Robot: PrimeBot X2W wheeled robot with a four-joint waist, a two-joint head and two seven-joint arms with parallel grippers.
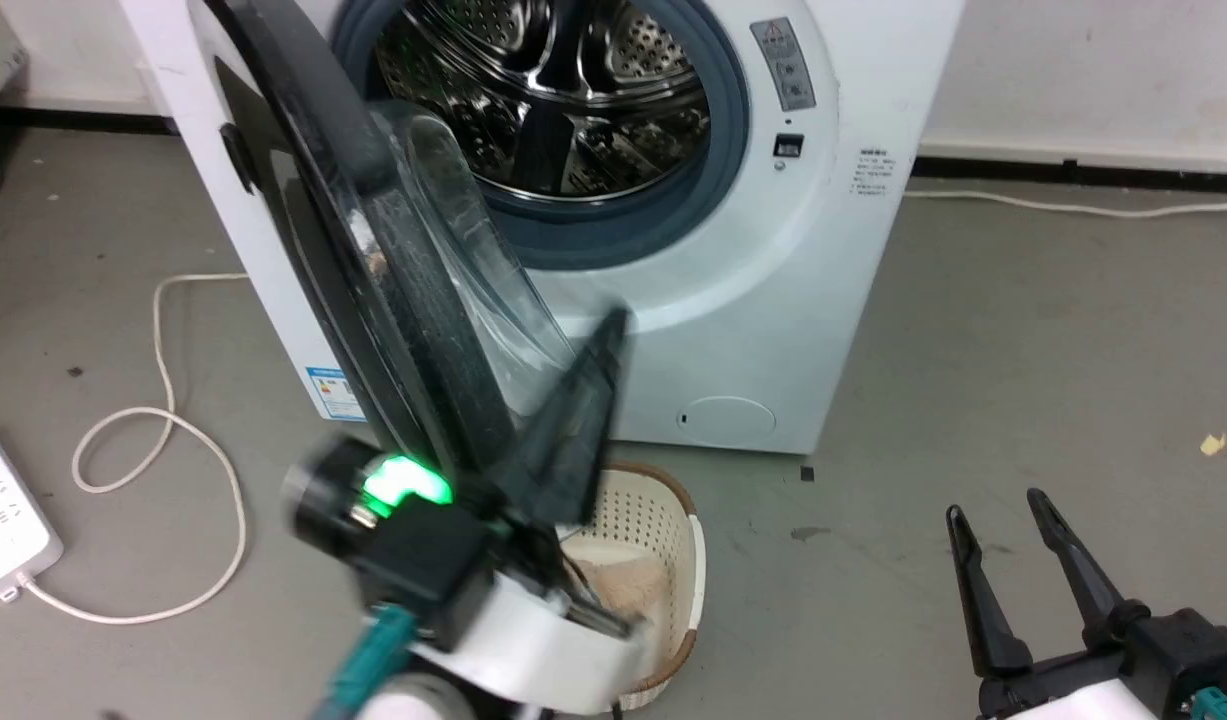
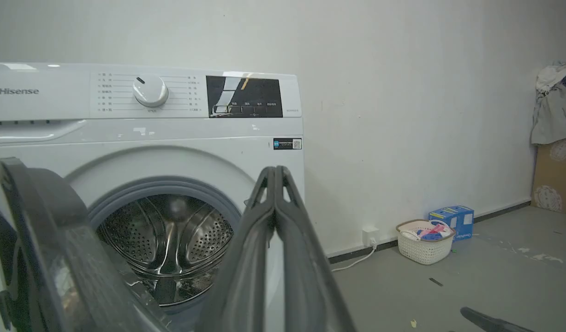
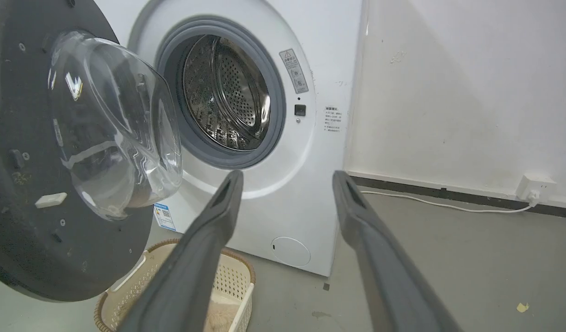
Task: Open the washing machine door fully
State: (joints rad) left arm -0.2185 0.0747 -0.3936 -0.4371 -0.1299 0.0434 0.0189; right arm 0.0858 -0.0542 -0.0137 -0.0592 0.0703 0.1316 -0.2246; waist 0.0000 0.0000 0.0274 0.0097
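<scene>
Cream basket (image 1: 645, 515) holds perhaps beige cloth (image 1: 628, 587); power strip (image 1: 3, 520) lies left.

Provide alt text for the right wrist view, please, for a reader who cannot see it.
The washing machine door hangs open at left, glass bowl toward the camera, baring the steel drum of the washing machine. The right end effector, open, rises in the foreground; a cream basket sits on the floor.

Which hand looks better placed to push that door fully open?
Left. The left hand, shut, sits close beside the door, on its inner side; the right hand, open, hangs low, well apart from it.
</scene>
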